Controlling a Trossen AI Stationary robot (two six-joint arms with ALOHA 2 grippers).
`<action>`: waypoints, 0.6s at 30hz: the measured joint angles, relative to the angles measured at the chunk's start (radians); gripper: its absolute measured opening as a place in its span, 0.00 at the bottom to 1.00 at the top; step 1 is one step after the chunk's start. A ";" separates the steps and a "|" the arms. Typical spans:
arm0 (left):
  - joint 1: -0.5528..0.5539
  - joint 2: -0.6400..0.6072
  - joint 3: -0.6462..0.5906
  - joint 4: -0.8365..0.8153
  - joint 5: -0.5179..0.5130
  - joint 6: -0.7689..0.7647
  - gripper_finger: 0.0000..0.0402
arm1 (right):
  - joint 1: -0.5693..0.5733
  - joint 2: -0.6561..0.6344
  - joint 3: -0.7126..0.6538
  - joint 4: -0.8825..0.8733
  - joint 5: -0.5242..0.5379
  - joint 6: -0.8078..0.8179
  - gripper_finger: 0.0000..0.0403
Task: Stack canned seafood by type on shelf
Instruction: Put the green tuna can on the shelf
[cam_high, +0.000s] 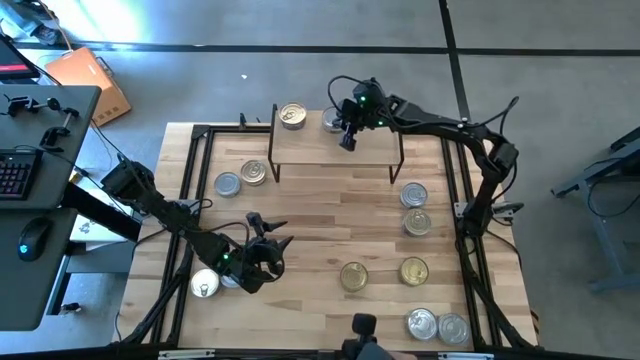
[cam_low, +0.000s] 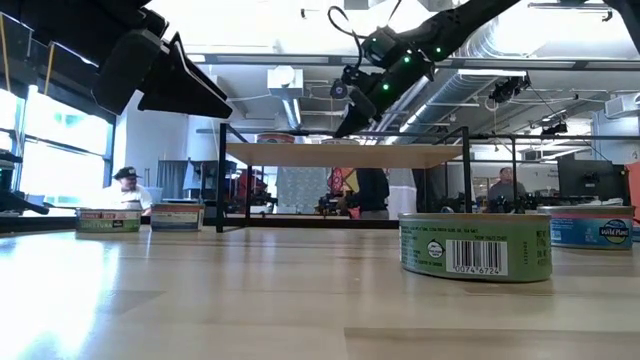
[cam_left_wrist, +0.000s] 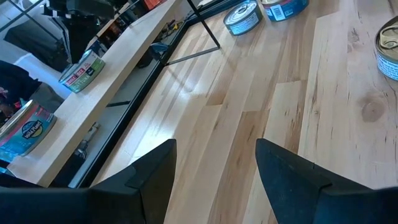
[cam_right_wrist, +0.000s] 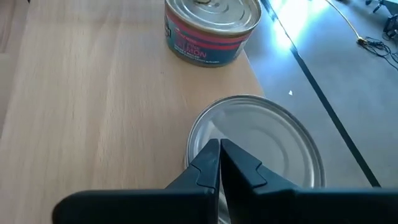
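Starting at the left of the table (cam_high: 300, 215), we have our left hand (cam_high: 268, 252) hovering low near the front left corner, its fingers partly open and holding nothing. In its wrist view bare wood shows between the fingers (cam_left_wrist: 149, 177). Just beside it, toward the left edge, lies a silver tin with a pull tab (cam_high: 205, 285), with what looks like another partly hidden under the arm.

Further back on the left, a plain silver tin (cam_high: 228, 184) and a gold-lidded tin (cam_high: 254, 172) sit side by side on the table, just left of the shelf (cam_high: 335, 148).

On the shelf itself, a gold-topped tin (cam_high: 292, 116) stands near the back left corner. Our right hand (cam_high: 347, 137) is over the shelf top with its fingers pressed together, gripping nothing. In its wrist view the closed tips hang right above a silver tin (cam_right_wrist: 258, 146) at the back edge of the shelf, and the red-labelled tin (cam_right_wrist: 211, 28) sits a little apart from it. We cannot tell whether the tips touch the lid.

To the right of the shelf, two tins (cam_high: 414, 195) lie one in front of the other. Nearer the front, two gold tins (cam_high: 353, 276) sit side by side, and two silver tins (cam_high: 436, 325) rest at the front right corner.

We judge the job barely begun: only two tins are on the shelf, neither stacked on another, and roughly nine or ten are left on the table to sort.
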 joint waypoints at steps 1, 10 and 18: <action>0.000 0.000 0.000 0.000 0.000 0.000 0.53 | 0.003 -0.006 0.007 -0.003 0.000 0.000 0.01; 0.000 0.000 0.000 -0.001 0.000 -0.026 0.53 | 0.003 -0.060 0.032 -0.044 -0.004 0.070 0.01; -0.001 0.000 0.000 -0.001 0.010 -0.026 0.53 | 0.004 -0.017 0.032 -0.125 0.046 0.083 0.01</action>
